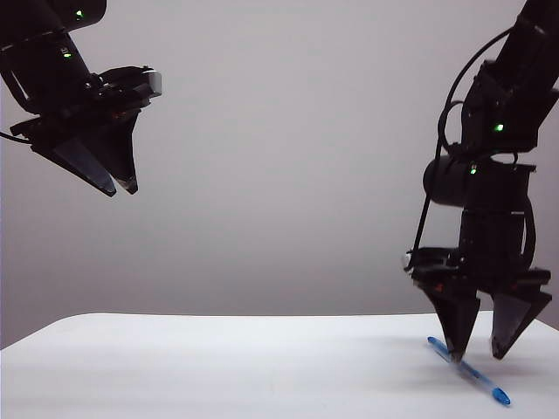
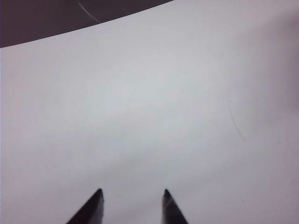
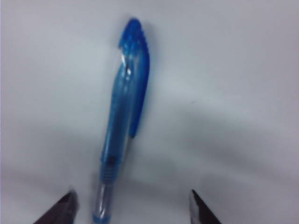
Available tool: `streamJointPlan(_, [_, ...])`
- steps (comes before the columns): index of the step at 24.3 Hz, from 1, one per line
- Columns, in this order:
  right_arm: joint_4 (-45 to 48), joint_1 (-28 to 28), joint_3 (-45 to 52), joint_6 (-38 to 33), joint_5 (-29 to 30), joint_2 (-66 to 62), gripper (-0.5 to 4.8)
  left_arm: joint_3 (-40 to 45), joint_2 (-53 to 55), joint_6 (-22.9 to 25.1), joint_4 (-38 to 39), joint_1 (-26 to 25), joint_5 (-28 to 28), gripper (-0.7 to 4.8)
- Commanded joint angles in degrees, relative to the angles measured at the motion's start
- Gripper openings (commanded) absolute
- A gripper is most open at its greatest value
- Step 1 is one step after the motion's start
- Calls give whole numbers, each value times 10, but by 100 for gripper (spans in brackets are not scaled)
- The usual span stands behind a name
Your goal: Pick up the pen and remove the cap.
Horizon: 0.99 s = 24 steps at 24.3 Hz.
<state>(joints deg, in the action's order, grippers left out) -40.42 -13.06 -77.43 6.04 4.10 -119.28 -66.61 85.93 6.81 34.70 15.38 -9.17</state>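
The slim ballpoint pen (image 1: 469, 372) with a clear plastic barrel, blue ribbed section and blue ends lies flat on the plain white desk (image 1: 218, 367), near the desk's right front part in the exterior view. Its short clear-and-blue cap (image 3: 131, 74) with a blue clip is on the pen, at the end pointing away from the right wrist camera.

The black right gripper (image 1: 479, 353) stands right over the pen with its jaws partly open and closing, pointing down, fingertips at or just above the desk. In the exterior view one fingertip (image 1: 455, 353) overlaps the pen's middle; whether it touches cannot be told. In the right wrist view the pen's near end lies between the two tips, closer to one of them, and is cut off by the picture's edge; that picture is blurred.

The black left gripper (image 1: 115, 183) hangs high above the desk, far from the pen, partly open and empty. Its wrist view shows only two fingertips (image 2: 96, 205) over bare desk, with a dark background beyond the desk's edge
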Motion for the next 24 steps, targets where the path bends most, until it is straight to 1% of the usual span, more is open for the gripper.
streamJointPlan(1, [2,-9,1,-3,0,-5,264,-3,-2,0,0,1,0,160])
streamJointPlan(4, [13,-17,2,-3,-1,-11,257,-3,-2,0,-1,1,0,160])
streamJointPlan(6, [20,-21,5,-5,-4,-15,229,-3,-2,0,0,1,0,160])
streamJointPlan(10, [38,-24,24,-5,-5,-24,207,-3,-2,-1,1,1,0,160])
streamJointPlan(11, [42,-24,30,-5,-5,-29,183,-3,-2,-2,3,1,0,160])
streamJointPlan(12, [44,-24,38,-1,-6,-35,90,-3,-2,-2,5,1,0,160])
streamJointPlan(13, [45,-24,44,1,-7,-38,15,-3,-2,-2,5,1,0,160])
streamJointPlan(14, [49,-24,47,2,-7,-38,-4,-3,-2,-2,4,1,0,160])
streamJointPlan(17, [52,-24,45,2,4,-36,-5,-3,-2,-1,-3,1,-3,160])
streamJointPlan(18, [48,-24,44,2,7,-35,-5,-3,-3,1,-7,1,-11,161])
streamJointPlan(19, [45,-24,42,2,10,-34,-5,-3,-3,3,-13,1,-29,161])
streamJointPlan(20, [38,-24,35,2,29,-27,-5,-3,-3,3,-26,1,-68,162])
streamJointPlan(22, [29,-24,24,2,52,-17,-5,-3,-3,2,-47,0,-109,170])
streamJointPlan(24, [18,-24,5,2,88,-2,-5,-3,-3,1,-80,0,-149,222])
